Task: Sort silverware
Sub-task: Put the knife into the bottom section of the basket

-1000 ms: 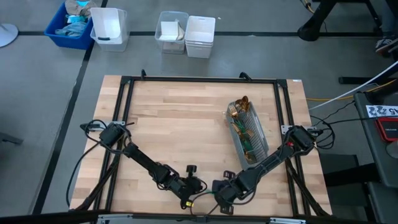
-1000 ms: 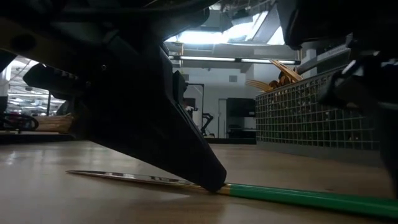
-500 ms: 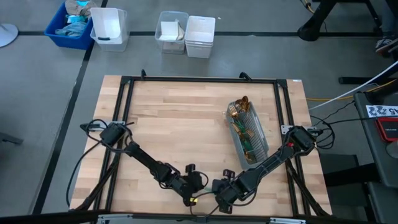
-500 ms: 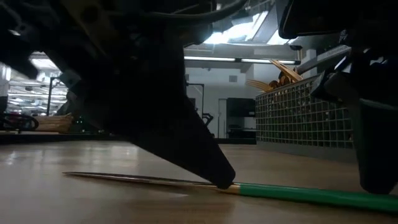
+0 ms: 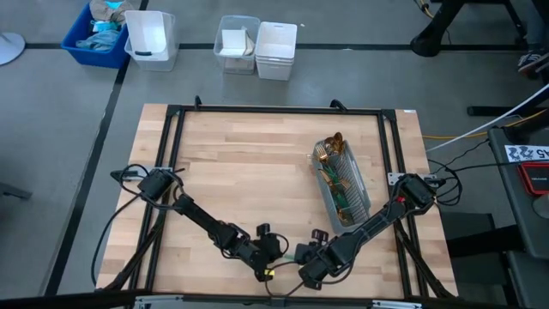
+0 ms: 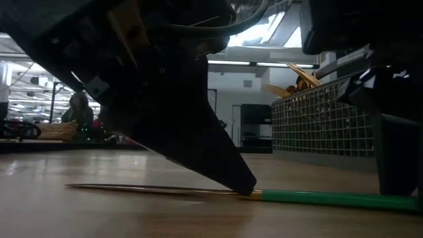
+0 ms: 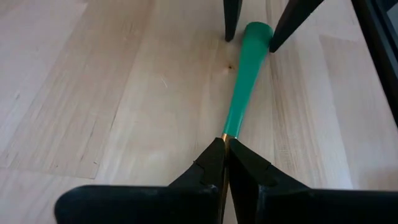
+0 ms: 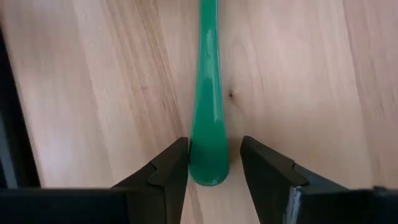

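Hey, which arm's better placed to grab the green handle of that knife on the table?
Right, probably: the right gripper stands open astride the knife handle's end. The left gripper is shut at its neck.

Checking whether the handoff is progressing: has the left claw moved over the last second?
Yes. In the high view the left claw has shifted only slightly near the table's front edge, pinching the knife.

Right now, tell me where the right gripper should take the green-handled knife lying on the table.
Grip the knife at its handle's rounded butt end, coming from above. It lies flat, the right gripper already straddles that end with open fingers, and the left gripper pins the handle-blade joint.
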Controlling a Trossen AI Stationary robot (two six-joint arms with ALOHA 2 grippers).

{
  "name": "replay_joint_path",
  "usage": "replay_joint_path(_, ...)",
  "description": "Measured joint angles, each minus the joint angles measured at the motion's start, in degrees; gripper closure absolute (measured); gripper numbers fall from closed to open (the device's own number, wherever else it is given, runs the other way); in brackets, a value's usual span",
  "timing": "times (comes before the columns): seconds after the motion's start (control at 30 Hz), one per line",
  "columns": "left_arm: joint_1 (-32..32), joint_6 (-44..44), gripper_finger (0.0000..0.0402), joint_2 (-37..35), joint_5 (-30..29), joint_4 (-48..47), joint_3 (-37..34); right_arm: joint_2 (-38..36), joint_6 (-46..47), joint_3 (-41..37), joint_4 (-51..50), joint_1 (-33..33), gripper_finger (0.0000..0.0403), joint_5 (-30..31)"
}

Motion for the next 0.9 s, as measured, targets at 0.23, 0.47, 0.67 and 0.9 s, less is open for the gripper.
replay_joint_path(0.23, -0.02, 0.35, 0.0391, 0.0, 0.07, 0.0, 0.01, 0.0, -0.63, 0.0, -3.65, 0.0, 0.0252, 3.86)
replay_joint_path(0.47, -0.04, 0.39, 0.0391, 0.0, 0.05, 0.17, 0.0, -0.13, -5.39, -1.43, -2.4, -0.02, 0.0252, 4.57)
replay_joint_path(0.67, -0.07, 0.42, 0.0391, 0.0, 0.07, 0.17, 0.02, -0.22, -8.02, -1.97, -1.29, -0.2, 0.0252, 3.48)
replay_joint_path(0.9, -0.17, 0.53, 0.0391, 0.0, 0.06, 0.97, -0.01, -0.2, -8.1, -1.99, -1.0, -0.87, 0.0266, -0.27)
